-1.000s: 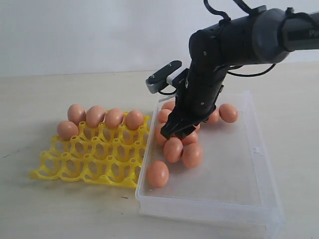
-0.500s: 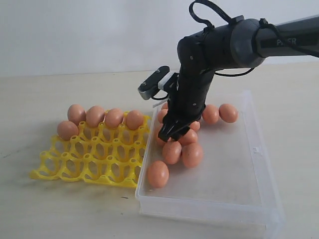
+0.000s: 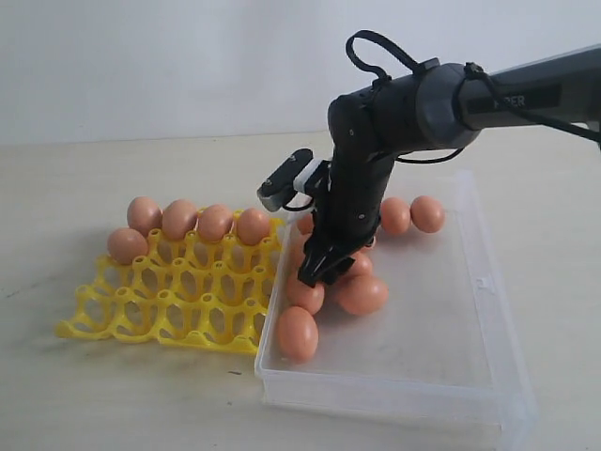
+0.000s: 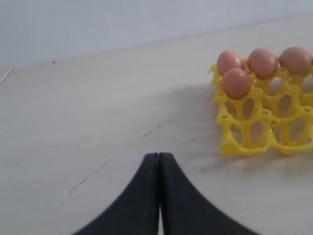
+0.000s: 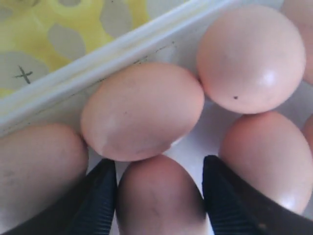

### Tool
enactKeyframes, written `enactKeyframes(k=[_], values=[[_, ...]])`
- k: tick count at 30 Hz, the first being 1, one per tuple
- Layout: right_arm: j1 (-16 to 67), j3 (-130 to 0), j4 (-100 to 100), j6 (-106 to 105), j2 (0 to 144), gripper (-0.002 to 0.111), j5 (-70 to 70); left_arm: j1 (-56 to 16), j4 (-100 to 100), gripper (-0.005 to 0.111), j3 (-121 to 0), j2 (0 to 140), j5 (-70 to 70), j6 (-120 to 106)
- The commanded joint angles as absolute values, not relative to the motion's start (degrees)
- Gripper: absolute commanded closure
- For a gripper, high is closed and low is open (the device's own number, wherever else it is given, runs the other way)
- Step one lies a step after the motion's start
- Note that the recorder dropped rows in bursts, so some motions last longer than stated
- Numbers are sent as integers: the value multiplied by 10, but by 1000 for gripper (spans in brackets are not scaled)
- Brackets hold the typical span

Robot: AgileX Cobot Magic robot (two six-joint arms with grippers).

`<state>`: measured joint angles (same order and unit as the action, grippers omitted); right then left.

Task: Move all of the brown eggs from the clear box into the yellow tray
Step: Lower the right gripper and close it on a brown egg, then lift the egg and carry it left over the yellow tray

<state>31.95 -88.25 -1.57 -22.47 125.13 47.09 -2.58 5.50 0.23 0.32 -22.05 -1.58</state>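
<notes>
Several brown eggs [image 3: 362,294] lie clustered at the left side of the clear box [image 3: 394,395]. My right gripper [image 3: 315,272] is lowered among them, open. In the right wrist view its fingers [image 5: 100,196] stand either side of one brown egg [image 5: 159,196], with other eggs [image 5: 142,110] pressed close around it. The yellow tray [image 3: 169,301] sits left of the box; its far row is full of eggs [image 3: 215,223], and one more egg [image 3: 126,245] sits in the row nearer me. My left gripper [image 4: 159,155] is shut and empty above bare table, with the tray [image 4: 264,132] off to one side.
Two eggs [image 3: 427,213] lie apart at the box's far side, and one egg [image 3: 297,334] rests near its front left corner. The box wall [image 5: 98,58] runs close to the cluster. The right arm reaches in from the upper right.
The right arm has swung left and lowered its gripper into the egg cluster, nudging the eggs there slightly. The tray and its eggs have not moved.
</notes>
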Motion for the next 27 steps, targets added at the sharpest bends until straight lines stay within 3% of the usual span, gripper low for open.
enactKeyframes(k=[1,2,5,15,27], values=[[320,-884,-10,-229,1266,59,477,-29,54,107,0,0,-217,-13],[320,-884,-10,-229,1266,66,477,-29,54,107,0,0,-217,-13],[320,-884,-10,-229,1266,107,476,-29,54,107,0,0,-217,-13],[320,-866,-4,-188,1112,108,410,-29,54,107,0,0,-217,-13],[320,-639,153,-229,909,108,83,-29,54,107,0,0,-217,-13]])
